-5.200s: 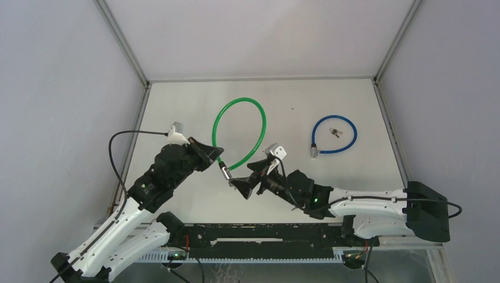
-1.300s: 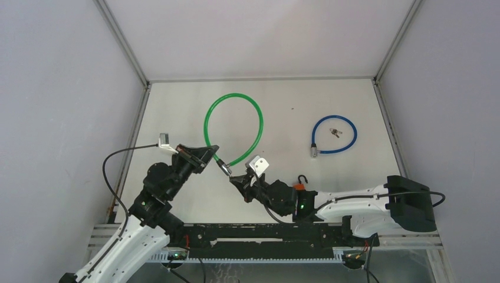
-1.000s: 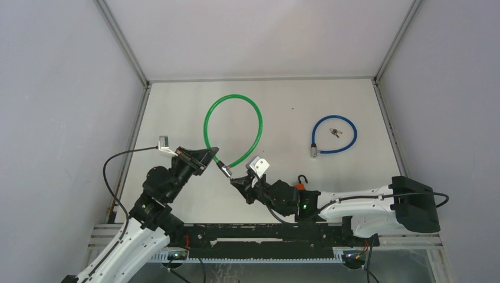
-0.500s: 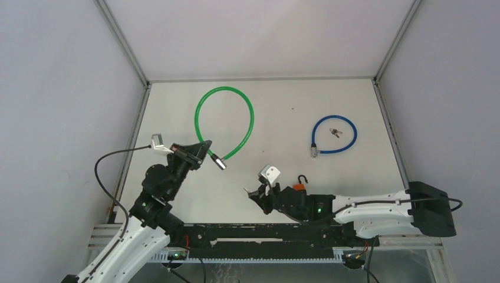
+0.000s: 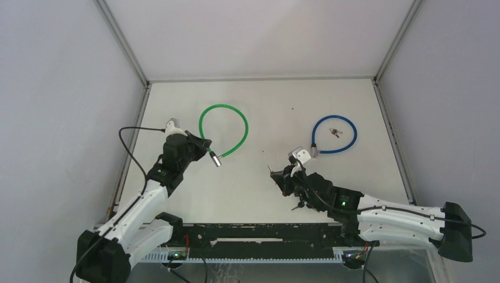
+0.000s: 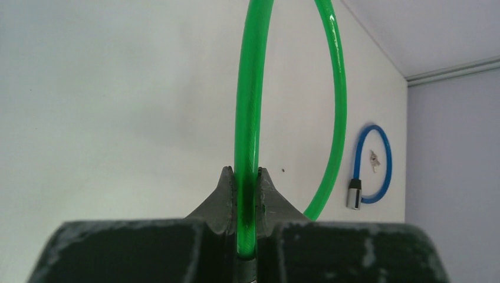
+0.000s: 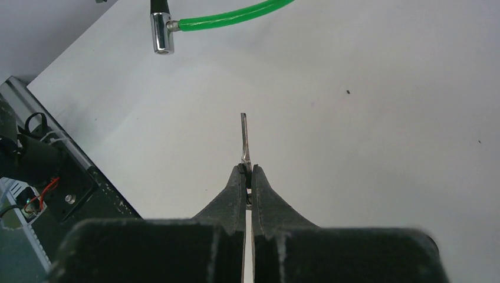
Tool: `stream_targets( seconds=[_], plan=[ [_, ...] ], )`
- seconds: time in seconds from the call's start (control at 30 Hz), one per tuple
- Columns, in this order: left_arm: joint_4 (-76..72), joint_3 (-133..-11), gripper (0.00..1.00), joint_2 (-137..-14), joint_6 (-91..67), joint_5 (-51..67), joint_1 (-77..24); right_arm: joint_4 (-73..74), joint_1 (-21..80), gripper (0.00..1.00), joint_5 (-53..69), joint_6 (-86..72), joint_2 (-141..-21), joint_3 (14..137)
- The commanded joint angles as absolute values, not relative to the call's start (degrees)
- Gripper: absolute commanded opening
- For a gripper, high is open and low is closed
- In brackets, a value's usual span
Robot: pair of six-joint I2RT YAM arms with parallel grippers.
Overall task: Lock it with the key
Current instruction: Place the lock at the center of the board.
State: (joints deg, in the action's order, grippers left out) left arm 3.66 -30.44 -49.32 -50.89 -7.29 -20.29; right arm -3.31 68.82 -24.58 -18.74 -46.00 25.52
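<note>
Seemingly aligning: right claw (image 7: 248,170) pinches the key (image 7: 244,135), left claw (image 6: 247,177) pinches the green cable (image 6: 249,88), and next that key must reach the lock head (image 7: 160,34) at eleven o'clock.

White table (image 5: 283,100): blue cable lock (image 5: 355,135) (keys (image 5: 336,132) inside loop).

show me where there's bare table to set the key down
Bare table: the strip between the green cable lock and the blue cable lock, plus the band behind both. Crowded: the near edge, under the left arm and right arm, and inside the blue loop, where keys lie.
</note>
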Motion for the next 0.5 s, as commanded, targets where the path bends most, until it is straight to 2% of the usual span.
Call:
stream_targets(
  seconds=[0.0,0.23,0.47],
  plan=[
    [-2.56,-36.74,0.0,-54.85,-48.25,-1.25,-17.57,-1.2,68.07,0.0,-25.51,-18.79,-44.52,25.58],
    [-1.88,-42.51,0.0,-69.22,-46.65,0.75,-15.2,-1.86,66.61,0.0,-24.69,-20.1,-44.67,25.66],
    [-0.35,-49.35,0.0,-82.57,-46.21,-1.98,-15.12,-2.05,65.7,0.0,-24.4,-20.57,-44.76,26.4]
  ],
)
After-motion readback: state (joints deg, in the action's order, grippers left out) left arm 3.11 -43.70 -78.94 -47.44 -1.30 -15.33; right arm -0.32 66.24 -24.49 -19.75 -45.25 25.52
